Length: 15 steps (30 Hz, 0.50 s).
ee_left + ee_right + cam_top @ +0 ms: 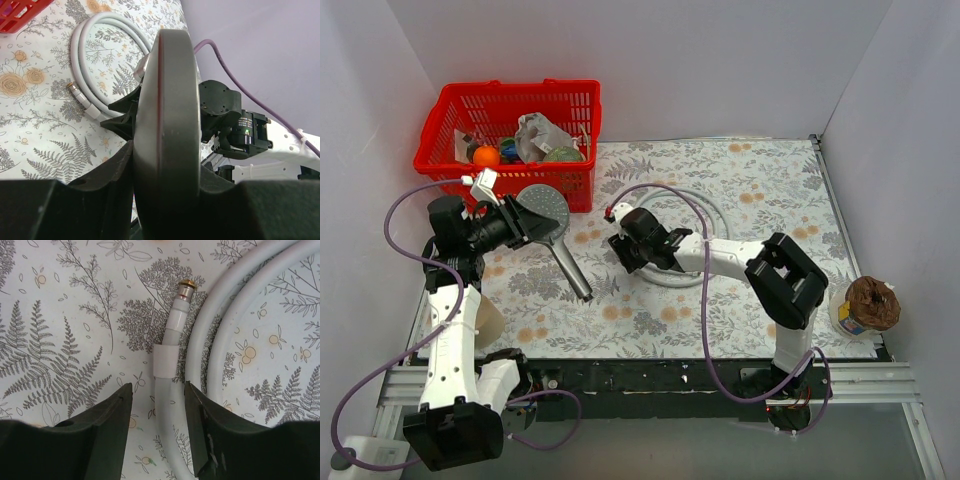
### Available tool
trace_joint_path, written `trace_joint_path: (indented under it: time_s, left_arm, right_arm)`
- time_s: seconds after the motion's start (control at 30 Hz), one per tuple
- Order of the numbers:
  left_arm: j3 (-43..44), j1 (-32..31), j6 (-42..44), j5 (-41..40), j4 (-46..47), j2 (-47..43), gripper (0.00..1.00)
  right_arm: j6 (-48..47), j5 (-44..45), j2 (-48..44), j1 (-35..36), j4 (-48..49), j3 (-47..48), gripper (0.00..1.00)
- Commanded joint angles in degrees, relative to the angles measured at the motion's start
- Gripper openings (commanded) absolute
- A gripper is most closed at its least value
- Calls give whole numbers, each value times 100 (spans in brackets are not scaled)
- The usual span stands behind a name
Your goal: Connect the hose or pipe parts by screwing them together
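Hose end [167, 365] flat on floral mat [60, 315], long axis running straight out between fingers of right gripper [157, 387], brass tip [187, 286] pointing away, tilted slightly right. Rest of hose [199, 337] coiled just beside. Right jaws partly open, astride hose, gap showing on left side, nothing clamped. Right arm clearly nearer. Shower head [544, 210] off to left, round face pinched edgewise in left gripper [525, 222], closed hard on it. Handle [572, 270] slants toward near edge, free end near right gripper, seemingly not in line with hose end.
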Motion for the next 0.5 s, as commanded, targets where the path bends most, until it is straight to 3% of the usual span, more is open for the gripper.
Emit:
trace_joint_path:
  time_s: [0.0, 0.47]
  left_arm:
    - [181, 5, -9, 106, 143, -53, 0]
    - [233, 22, 0, 88, 152, 9, 0]
  right_arm:
    - [-88, -162, 184, 5, 427, 319, 53]
    - [-96, -153, 809, 5, 445, 794, 49]
